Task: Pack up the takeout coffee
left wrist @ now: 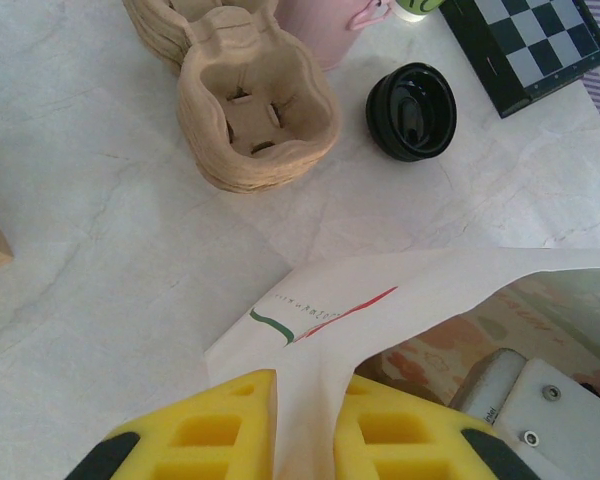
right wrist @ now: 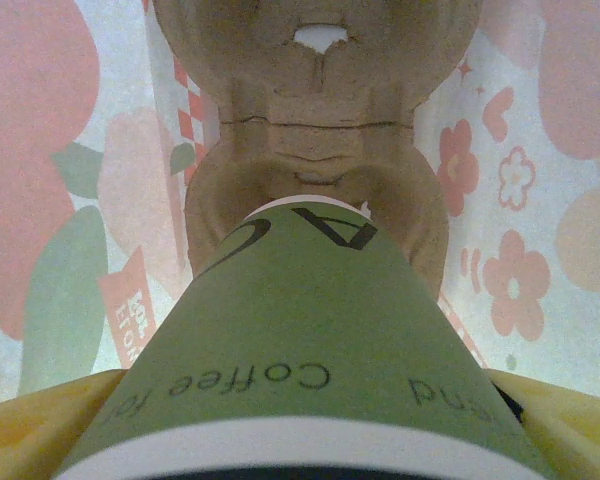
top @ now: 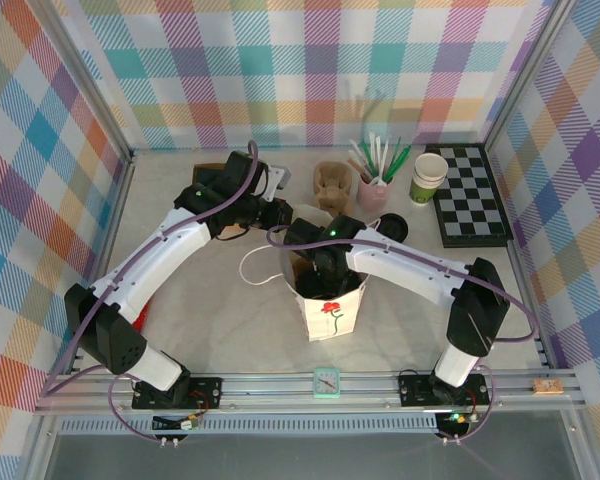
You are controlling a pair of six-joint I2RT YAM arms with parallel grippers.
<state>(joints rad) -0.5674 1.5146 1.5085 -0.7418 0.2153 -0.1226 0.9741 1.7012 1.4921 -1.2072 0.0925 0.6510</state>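
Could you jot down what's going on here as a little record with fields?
Left gripper: pinching the paper bag rim
Right gripper: inside the bag, holding the takeout coffee
Beyond the cup: cardboard carrier inside the bag
On the table: loose black lid, pink cup of straws

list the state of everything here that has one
takeout coffee: inside the bag, gripped, base at a pulp carrier pocket
paper bag: upright, mouth held open
left gripper: shut on the paper bag's rim
right gripper: shut on the takeout coffee
loose black lid: lying on the table, on no cup
lidless cup: upright, uncovered
carrier stack: on the table, top pockets empty
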